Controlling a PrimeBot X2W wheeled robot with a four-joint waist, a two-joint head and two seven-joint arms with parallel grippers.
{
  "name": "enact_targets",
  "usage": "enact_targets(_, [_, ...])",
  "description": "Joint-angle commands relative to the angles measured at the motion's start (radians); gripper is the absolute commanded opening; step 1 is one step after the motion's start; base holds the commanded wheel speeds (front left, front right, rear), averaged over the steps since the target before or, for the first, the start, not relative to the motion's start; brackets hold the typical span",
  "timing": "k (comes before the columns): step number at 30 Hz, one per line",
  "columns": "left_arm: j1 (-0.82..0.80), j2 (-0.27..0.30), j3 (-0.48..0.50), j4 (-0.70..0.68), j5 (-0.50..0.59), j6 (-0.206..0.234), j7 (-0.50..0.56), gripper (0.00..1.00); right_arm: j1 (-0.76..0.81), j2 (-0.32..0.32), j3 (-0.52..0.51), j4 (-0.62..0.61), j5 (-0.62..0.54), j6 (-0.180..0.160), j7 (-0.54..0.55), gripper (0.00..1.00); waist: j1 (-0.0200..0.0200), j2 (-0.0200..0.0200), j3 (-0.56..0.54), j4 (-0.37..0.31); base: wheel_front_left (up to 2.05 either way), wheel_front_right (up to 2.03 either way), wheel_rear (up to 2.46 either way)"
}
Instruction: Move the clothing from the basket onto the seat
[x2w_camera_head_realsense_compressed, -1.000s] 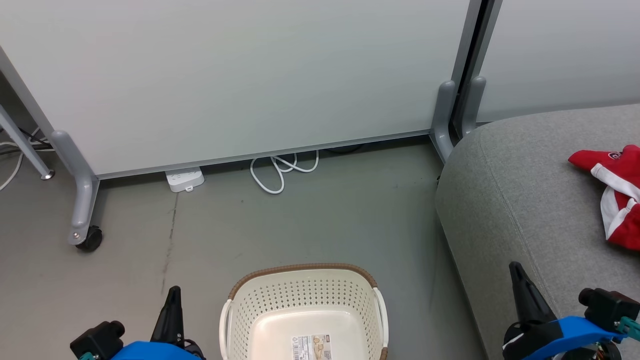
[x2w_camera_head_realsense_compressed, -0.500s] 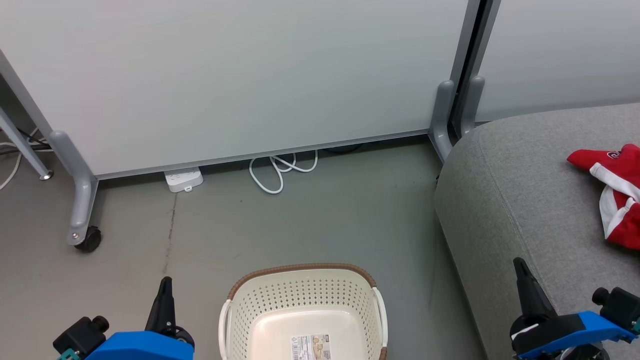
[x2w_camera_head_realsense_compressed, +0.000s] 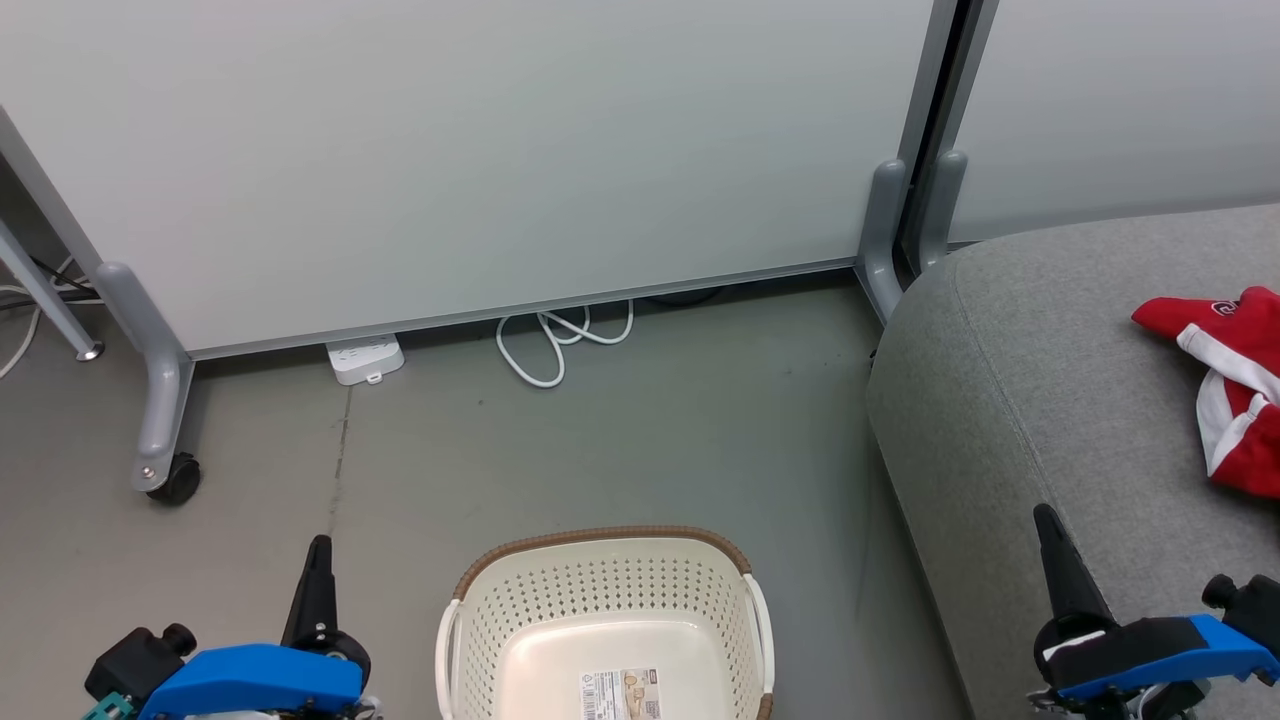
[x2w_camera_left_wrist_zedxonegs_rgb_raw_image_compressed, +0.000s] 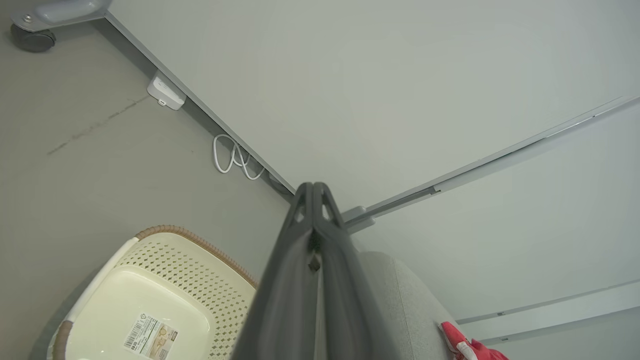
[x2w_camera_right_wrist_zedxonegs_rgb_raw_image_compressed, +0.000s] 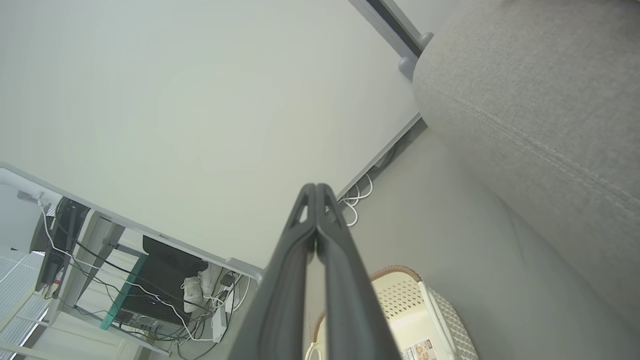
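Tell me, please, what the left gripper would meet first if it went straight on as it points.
Probably the white partition panel, near its lower edge; the left gripper points past the basket, though depth is unclear.

Blue wrist housings (x2w_camera_head_realsense_compressed: 250, 680), black knobs (x2w_camera_head_realsense_compressed: 135, 655), 2 long dark tapered fingers (x2w_camera_head_realsense_compressed: 318, 590) apiece.

Pale partition panel (x2w_camera_head_realsense_compressed: 500, 150) in a grey frame, second panel (x2w_camera_head_realsense_compressed: 1120, 100) to its right, dark gap between. Curved grey foot (x2w_camera_head_realsense_compressed: 158, 400) on a black caster (x2w_camera_head_realsense_compressed: 178, 480). Grey concrete floor (x2w_camera_head_realsense_compressed: 600, 450), thin crack (x2w_camera_head_realsense_compressed: 338, 470). White power strip (x2w_camera_head_realsense_compressed: 365, 360) and looped white cable (x2w_camera_head_realsense_compressed: 555, 340) at the panel base. Soft, even light. Right wrist view: desk (x2w_camera_right_wrist_zedxonegs_rgb_raw_image_compressed: 107, 240) with tangled wires past the panel edge.
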Motion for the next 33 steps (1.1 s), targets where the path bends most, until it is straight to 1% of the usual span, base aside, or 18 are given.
enact_targets(1, [-0.027, 0.000, 0.013, -0.017, -0.029, -0.001, 0.009, 0.00, -0.030, -0.005, -0.004, -0.009, 0.039, 0.000, 0.008, 0.00, -0.0001, 0.0000, 0.000, 0.000, 0.00, 0.00, 0.00])
enact_targets(18, [-0.042, -0.008, 0.049, -0.040, -0.193, -0.002, 0.059, 0.00, -0.045, -0.006, -0.012, -0.004, 0.250, 0.000, 0.038, 0.00, -0.0001, 0.0000, 0.001, -0.004, 0.00, 0.00, 0.00])
enact_targets(33, [-0.053, -0.014, 0.072, -0.055, -0.304, -0.002, 0.093, 0.00, -0.052, -0.006, -0.017, 0.000, 0.391, 0.000, 0.059, 0.00, -0.0001, 0.0000, 0.001, -0.007, 0.00, 0.00, 0.00])
